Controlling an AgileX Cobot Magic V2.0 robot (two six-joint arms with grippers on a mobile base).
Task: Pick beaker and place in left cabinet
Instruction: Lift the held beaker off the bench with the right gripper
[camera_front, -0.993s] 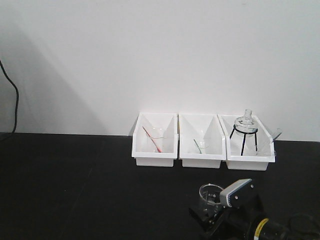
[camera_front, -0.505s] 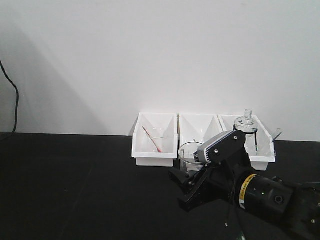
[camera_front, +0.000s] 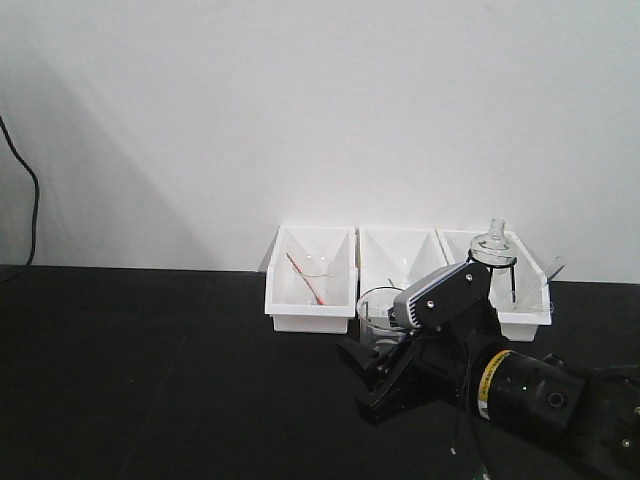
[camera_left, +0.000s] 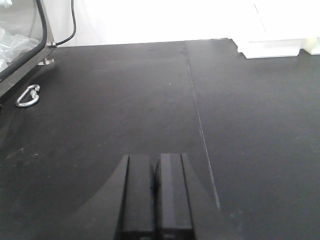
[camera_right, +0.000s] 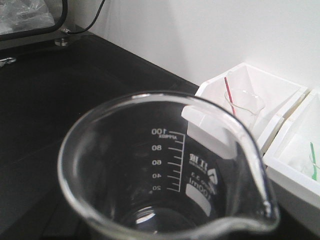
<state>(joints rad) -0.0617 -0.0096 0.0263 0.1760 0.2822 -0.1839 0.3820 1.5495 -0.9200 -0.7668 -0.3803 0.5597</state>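
Note:
The beaker (camera_front: 378, 303) is a small clear glass cylinder with a pour lip. My right gripper (camera_front: 376, 345) is shut on it and holds it above the black table, in front of the middle white bin. In the right wrist view the beaker (camera_right: 165, 170) fills the frame, with white marks up to 100 ml; the fingers are hidden behind the glass. My left gripper (camera_left: 155, 161) is shut and empty, low over the black table. The left cabinet is not clearly in view; only a dark-framed structure (camera_left: 20, 45) shows at the far left.
Three white bins stand at the back wall: the left one (camera_front: 310, 312) holds a beaker with a red rod (camera_front: 303, 275), the middle one (camera_front: 405, 250) one with a green rod, the right one (camera_front: 530, 310) a flask on a tripod (camera_front: 490, 246). A metal carabiner (camera_left: 27, 96) lies at the left.
My right arm has risen from the table's front edge with the beaker and moved left and back toward the bins. Over the last half second it has hardly moved.

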